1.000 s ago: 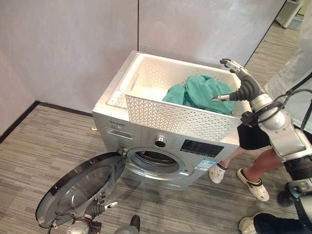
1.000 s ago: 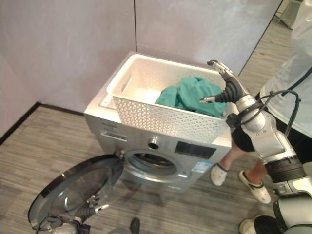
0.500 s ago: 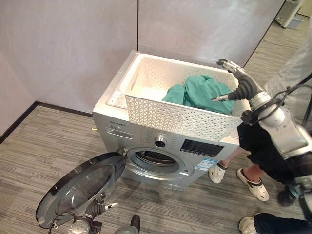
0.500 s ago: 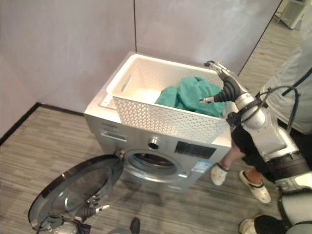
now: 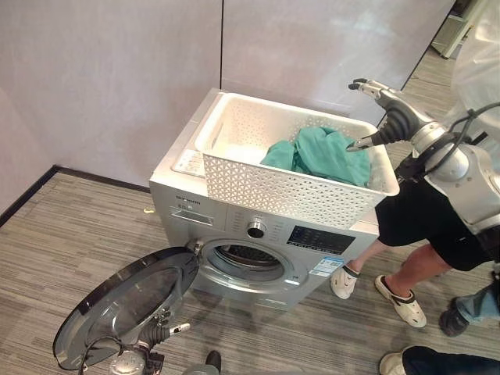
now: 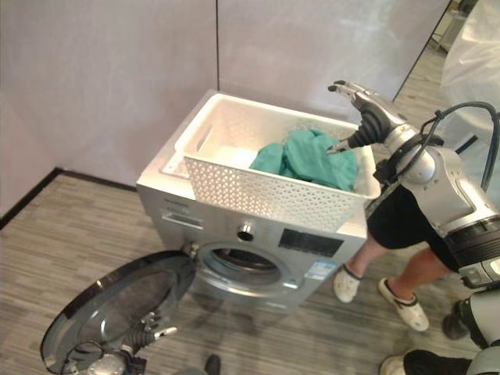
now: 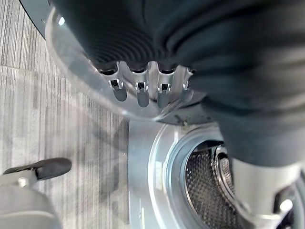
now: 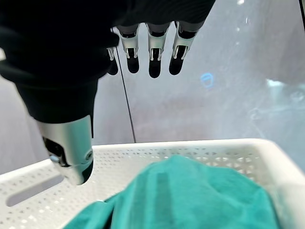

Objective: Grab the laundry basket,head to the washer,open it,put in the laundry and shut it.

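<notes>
A white perforated laundry basket (image 5: 258,183) stands on top of the silver washer (image 5: 211,215). Teal laundry (image 5: 324,155) lies bunched at its right end. My right hand (image 5: 387,105) hovers open above the basket's right rim, fingers straight, thumb pointing at the cloth without touching it; the teal laundry (image 8: 190,195) lies below its fingers (image 8: 152,52). The washer's round door (image 5: 125,301) hangs swung open to the lower left, and the drum opening (image 5: 248,262) is exposed. My left hand (image 5: 160,332) rests low beside the door's glass, fingers (image 7: 143,90) straight.
A person in dark shorts and white shoes (image 5: 402,301) stands close to the washer's right side, behind my right arm. Grey wall panels rise just behind the washer. Striped grey floor (image 5: 47,250) stretches to the left and front.
My right hand has risen and pulled back a little above the basket's right rim. The whole view shifted slightly. The left hand stayed by the door.
</notes>
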You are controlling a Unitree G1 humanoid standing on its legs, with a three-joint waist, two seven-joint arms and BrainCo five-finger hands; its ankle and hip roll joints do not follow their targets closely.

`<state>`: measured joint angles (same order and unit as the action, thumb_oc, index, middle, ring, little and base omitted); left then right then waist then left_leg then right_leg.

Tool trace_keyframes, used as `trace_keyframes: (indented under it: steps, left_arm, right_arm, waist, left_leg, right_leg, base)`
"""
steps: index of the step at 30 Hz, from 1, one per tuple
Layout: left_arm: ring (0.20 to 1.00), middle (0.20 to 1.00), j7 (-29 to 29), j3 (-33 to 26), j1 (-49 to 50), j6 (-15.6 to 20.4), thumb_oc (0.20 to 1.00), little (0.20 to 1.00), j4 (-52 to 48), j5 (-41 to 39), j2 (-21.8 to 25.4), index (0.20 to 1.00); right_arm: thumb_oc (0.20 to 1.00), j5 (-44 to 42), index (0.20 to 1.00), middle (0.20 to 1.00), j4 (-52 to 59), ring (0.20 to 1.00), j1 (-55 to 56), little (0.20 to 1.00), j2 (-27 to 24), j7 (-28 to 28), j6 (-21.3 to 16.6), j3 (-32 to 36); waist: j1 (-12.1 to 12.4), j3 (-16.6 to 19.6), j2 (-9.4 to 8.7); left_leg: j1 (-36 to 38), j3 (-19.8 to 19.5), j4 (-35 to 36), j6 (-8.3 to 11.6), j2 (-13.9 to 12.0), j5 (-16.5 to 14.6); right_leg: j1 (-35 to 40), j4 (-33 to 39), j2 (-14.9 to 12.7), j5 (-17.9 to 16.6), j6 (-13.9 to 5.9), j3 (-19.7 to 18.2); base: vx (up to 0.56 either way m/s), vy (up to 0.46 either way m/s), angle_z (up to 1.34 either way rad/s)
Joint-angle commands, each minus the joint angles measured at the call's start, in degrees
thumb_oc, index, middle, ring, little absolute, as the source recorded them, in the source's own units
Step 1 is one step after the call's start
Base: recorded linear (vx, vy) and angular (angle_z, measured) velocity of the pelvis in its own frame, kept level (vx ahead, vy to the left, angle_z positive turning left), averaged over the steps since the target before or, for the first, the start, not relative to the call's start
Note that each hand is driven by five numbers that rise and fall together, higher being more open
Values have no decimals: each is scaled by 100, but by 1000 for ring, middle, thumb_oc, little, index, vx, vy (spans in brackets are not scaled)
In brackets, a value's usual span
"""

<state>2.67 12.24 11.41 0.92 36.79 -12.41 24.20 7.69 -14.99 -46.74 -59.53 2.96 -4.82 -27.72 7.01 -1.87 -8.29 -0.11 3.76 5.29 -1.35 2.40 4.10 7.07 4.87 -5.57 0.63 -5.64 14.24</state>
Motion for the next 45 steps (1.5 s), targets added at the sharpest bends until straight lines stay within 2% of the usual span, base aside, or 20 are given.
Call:
trace_keyframes:
  steps: [1, 16, 24, 31, 34, 37, 39, 45]
  left_arm:
    - [1000, 1000, 10, 110, -49, 160, 1000, 1000, 71, 116, 215, 1000]
    - [1000, 1000, -32, 37, -69, 167, 1000, 1000, 174, 181, 165, 1000]
    - [1000, 1000, -25, 54, -101, 160, 1000, 1000, 204, 188, 195, 1000]
    - [1000, 1000, -4, 137, -147, 148, 1000, 1000, 303, 193, 225, 1000]
    - [1000, 1000, 28, 204, -199, 140, 1000, 1000, 361, 173, 272, 1000]
    - [1000, 1000, 47, 236, -220, 140, 1000, 1000, 349, 183, 281, 1000]
    - [1000, 1000, 64, 287, -251, 123, 1000, 1000, 393, 207, 322, 1000]
    - [1000, 1000, 58, 253, -297, 82, 1000, 1000, 369, 190, 450, 1000]
  right_arm:
    - [1000, 152, 1000, 1000, -278, 1000, -939, 1000, -434, 17, -9, -408]
    - [1000, 20, 1000, 1000, 13, 1000, -577, 1000, -393, -131, -80, 65]
    - [1000, -3, 1000, 1000, -67, 1000, -588, 1000, -417, -26, -64, -64]
    - [1000, 397, 1000, 1000, -305, 1000, -1327, 1000, -542, 151, -4, -880]
    - [1000, 685, 1000, 1000, -529, 1000, -2039, 1000, -547, 371, 31, -1678]
    - [1000, 828, 1000, 1000, -711, 1000, -2331, 1000, -505, 433, 25, -2037]
    - [1000, 1096, 1000, 1000, -980, 1000, -2773, 1000, -322, 499, 40, -2470]
    - [1000, 1265, 1000, 1000, -1435, 1000, -3307, 1000, 55, 675, 191, -2987]
  waist:
    - [177, 208, -21]
    - [169, 226, -17]
    - [160, 246, -15]
    - [145, 262, 7]
    - [143, 287, -9]
    - [147, 286, -5]
    - [166, 274, -23]
    - [189, 191, -66]
  left_leg:
    - [347, 0, -177, 115, -90, -677]
    - [349, -8, -150, 112, -83, -651]
    - [347, -46, -133, 126, -76, -624]
    - [365, -30, -134, 133, -76, -612]
    - [363, -20, -144, 133, -66, -614]
    - [362, -35, -156, 127, -54, -619]
    - [355, -42, -168, 116, -40, -630]
    - [248, -34, -198, 99, -25, -623]
  right_leg:
    - [-191, -227, -402, -461, -510, -73]
    - [-225, -229, -413, -454, -510, -73]
    - [-217, -224, -429, -459, -498, -23]
    - [-210, -212, -436, -479, -502, -47]
    - [-218, -207, -451, -505, -503, -45]
    - [-214, -210, -450, -516, -505, -49]
    - [-225, -208, -458, -534, -511, -65]
    - [-323, -219, -477, -600, -515, -75]
  base:
    - [0, 0, 0]
    - [-5, -1, 0]
    - [-12, -1, 0]
    - [0, 0, 0]
    - [0, 0, 0]
    - [0, 0, 0]
    - [0, 0, 0]
    - [0, 0, 0]
